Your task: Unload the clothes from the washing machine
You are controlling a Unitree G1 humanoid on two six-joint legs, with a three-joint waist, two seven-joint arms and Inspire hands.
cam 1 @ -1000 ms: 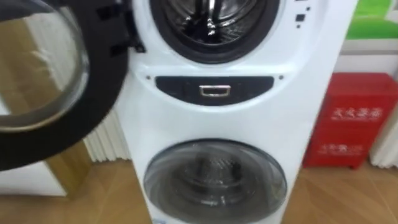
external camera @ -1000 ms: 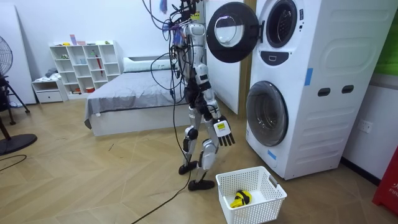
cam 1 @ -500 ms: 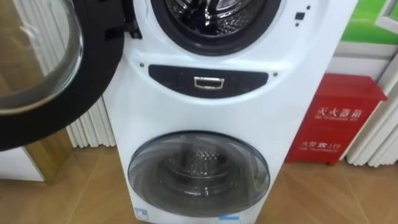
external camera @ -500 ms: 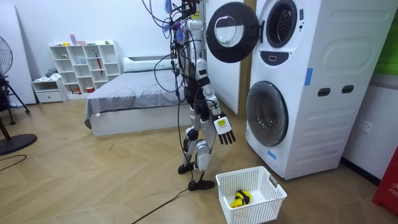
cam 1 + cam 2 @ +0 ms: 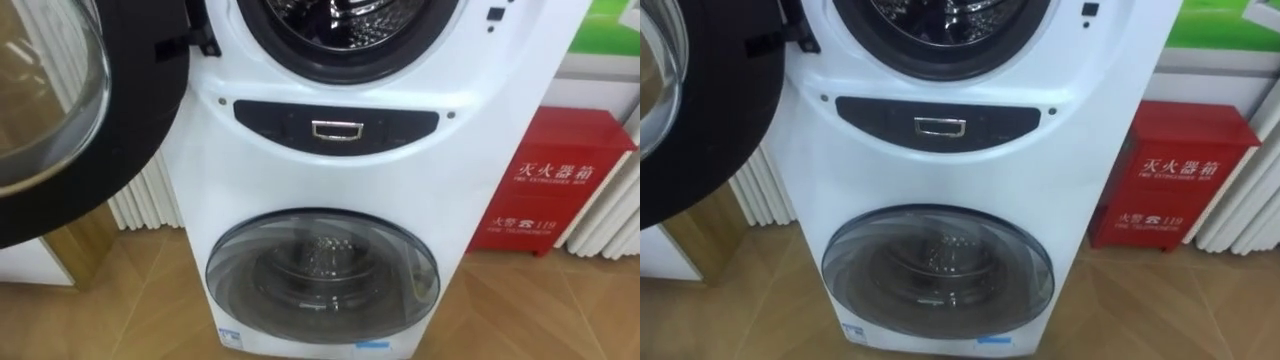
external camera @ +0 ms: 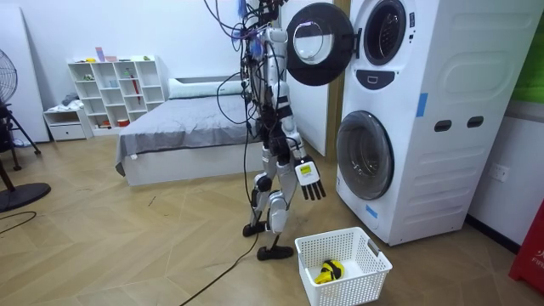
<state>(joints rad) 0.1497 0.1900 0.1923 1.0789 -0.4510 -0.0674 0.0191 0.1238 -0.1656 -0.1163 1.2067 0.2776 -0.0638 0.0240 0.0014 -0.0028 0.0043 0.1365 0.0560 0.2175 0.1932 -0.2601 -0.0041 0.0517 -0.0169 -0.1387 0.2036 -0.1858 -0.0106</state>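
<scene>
Room view: right robot hand low, relaxed.

A pale wood floor laid in a herringbone pattern runs across the room under even, bright light. On the far side stands a bed with a grey cover, its head against the plain white wall. Left of it are a white cube shelf holding small items and a low white nightstand. A standing fan stands at the far left edge. On the right wall a green panel hangs above a white socket. Low by that wall stands a red cabinet, and a white ribbed radiator stands further left.
</scene>
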